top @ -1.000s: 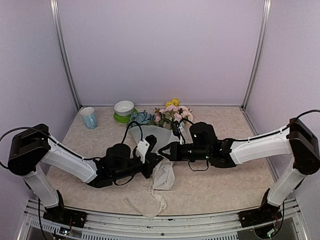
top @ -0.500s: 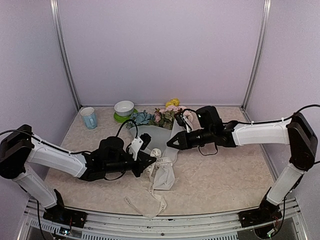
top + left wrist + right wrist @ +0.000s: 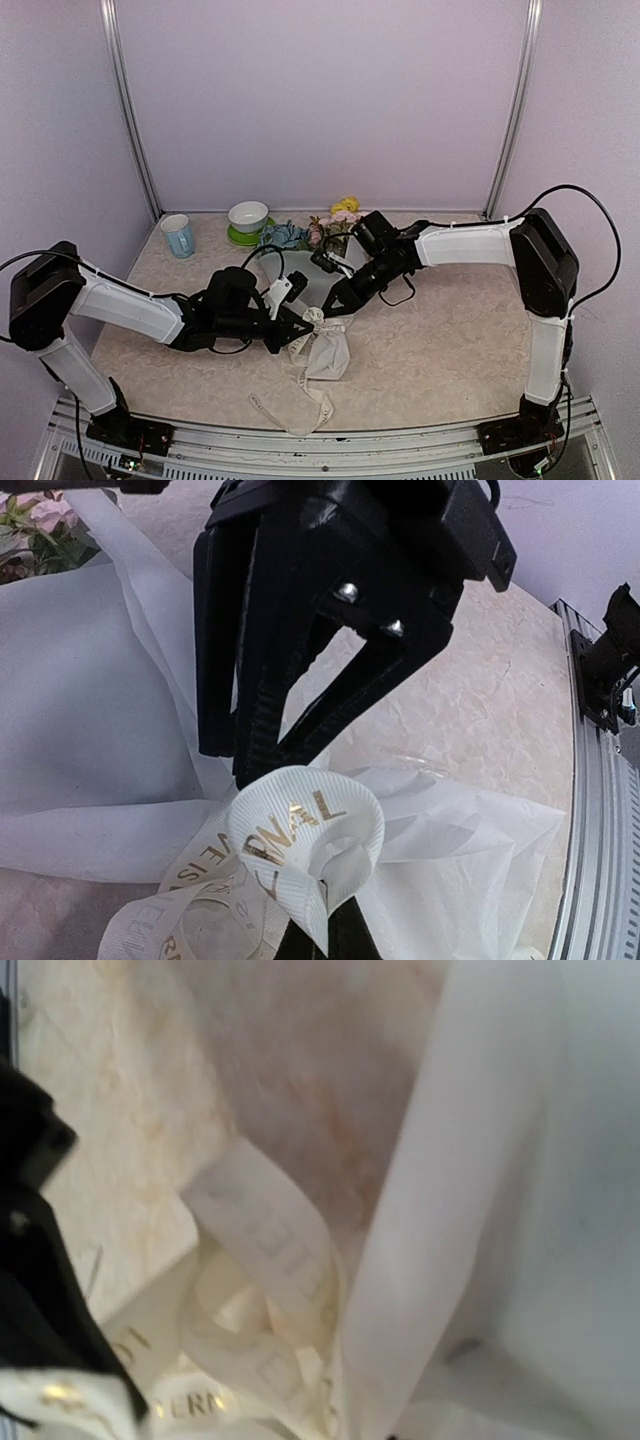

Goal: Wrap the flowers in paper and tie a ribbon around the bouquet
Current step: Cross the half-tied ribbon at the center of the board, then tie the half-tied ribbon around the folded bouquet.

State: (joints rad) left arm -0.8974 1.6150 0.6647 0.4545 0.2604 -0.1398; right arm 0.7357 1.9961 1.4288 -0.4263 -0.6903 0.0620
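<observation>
The bouquet lies mid-table: the flowers [image 3: 335,228] point to the back wall, and the white paper [image 3: 328,355] cone runs toward the front. A loop of cream ribbon [image 3: 315,318] with gold lettering stands at the cone's narrow part, and its tail [image 3: 290,412] trails to the front edge. My left gripper [image 3: 303,325] is shut on that loop of ribbon [image 3: 300,825], its jaws [image 3: 335,935] low in the left wrist view. My right gripper [image 3: 333,303] hangs just above the loop, and its fingers [image 3: 225,680] stand apart, holding nothing. The right wrist view shows blurred ribbon loops [image 3: 265,1250] beside the paper [image 3: 500,1180].
A blue cup [image 3: 178,236] and a white bowl on a green saucer [image 3: 247,217] stand at the back left. A metal rail [image 3: 300,445] runs along the table's front edge. Black cables hang near both wrists.
My right gripper has opened and let go, its arm swinging toward the back and the fingers tilting down over the loop. The left gripper has shifted slightly left, still holding the ribbon.
</observation>
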